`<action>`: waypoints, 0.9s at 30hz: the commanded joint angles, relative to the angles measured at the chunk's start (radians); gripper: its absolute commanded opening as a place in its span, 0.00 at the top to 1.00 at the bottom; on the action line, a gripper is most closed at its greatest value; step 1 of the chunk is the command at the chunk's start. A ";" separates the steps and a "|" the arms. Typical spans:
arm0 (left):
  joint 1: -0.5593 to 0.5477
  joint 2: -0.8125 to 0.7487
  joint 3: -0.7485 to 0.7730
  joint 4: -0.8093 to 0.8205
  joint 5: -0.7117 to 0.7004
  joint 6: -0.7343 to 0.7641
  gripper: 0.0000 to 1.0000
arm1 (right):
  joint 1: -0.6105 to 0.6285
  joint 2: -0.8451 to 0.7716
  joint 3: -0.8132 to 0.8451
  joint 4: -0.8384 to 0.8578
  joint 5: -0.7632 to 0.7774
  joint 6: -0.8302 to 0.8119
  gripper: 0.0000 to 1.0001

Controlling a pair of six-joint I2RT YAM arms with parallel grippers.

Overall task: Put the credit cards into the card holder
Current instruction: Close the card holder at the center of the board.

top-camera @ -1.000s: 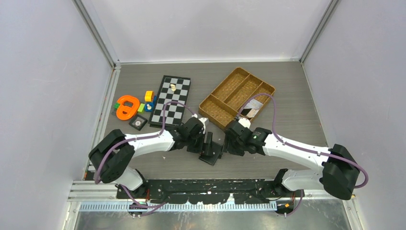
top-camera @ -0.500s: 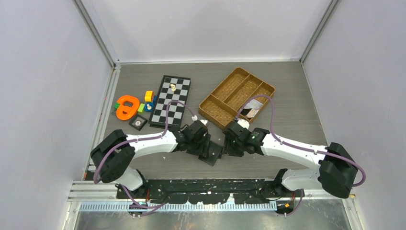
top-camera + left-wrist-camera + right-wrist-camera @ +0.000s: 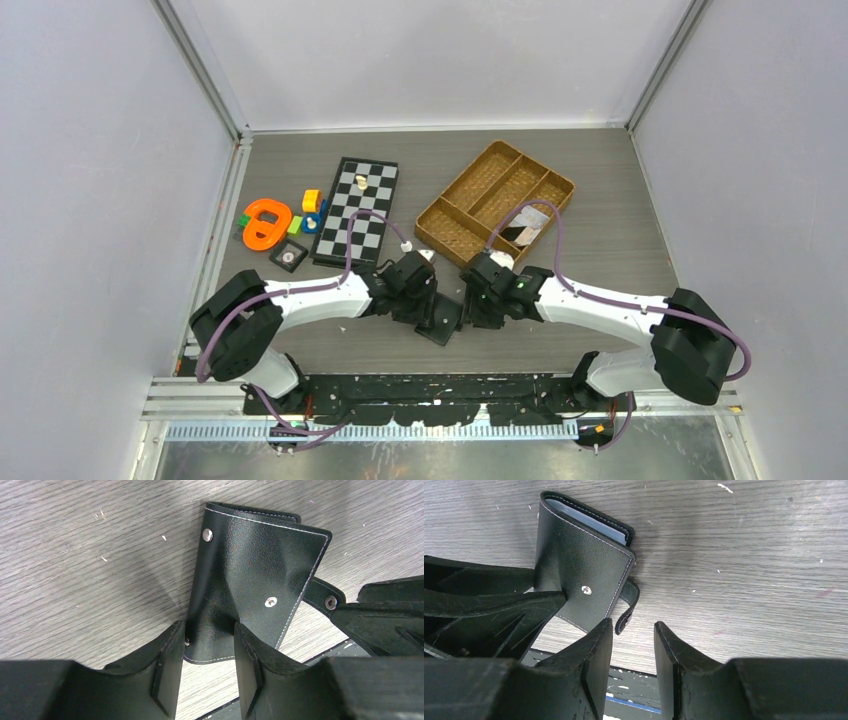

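The black card holder (image 3: 441, 319) lies on the table near the front edge, between my two grippers. In the left wrist view the card holder (image 3: 255, 570) shows its black cover and snap studs. My left gripper (image 3: 207, 647) is at its near edge, and the fingers are still part open. In the right wrist view the card holder (image 3: 579, 565) shows bluish inner pockets at its far edge. Its strap (image 3: 626, 614) hangs just beyond my right gripper (image 3: 633, 630), which is narrowly open and empty. The credit cards (image 3: 525, 226), whitish and dark, lie in the brown tray.
The brown woven divided tray (image 3: 480, 185) stands behind the right arm. A chessboard (image 3: 357, 208) lies at the back left, with orange and coloured toys (image 3: 268, 222) beside it. The table's front edge and a black rail (image 3: 634, 680) run just below the grippers.
My right gripper has come down a little beside the card holder's strap. My left gripper has partly closed at the card holder and now stays put.
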 commanded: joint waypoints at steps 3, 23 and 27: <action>-0.001 0.021 0.018 -0.005 -0.029 0.003 0.61 | 0.007 0.021 0.027 0.026 -0.006 -0.005 0.65; -0.009 0.019 0.021 0.030 0.032 -0.033 0.71 | 0.004 -0.006 0.033 0.002 0.071 -0.043 1.00; -0.045 0.004 0.016 0.077 0.072 -0.047 0.70 | -0.004 -0.019 0.050 0.010 0.079 -0.173 0.99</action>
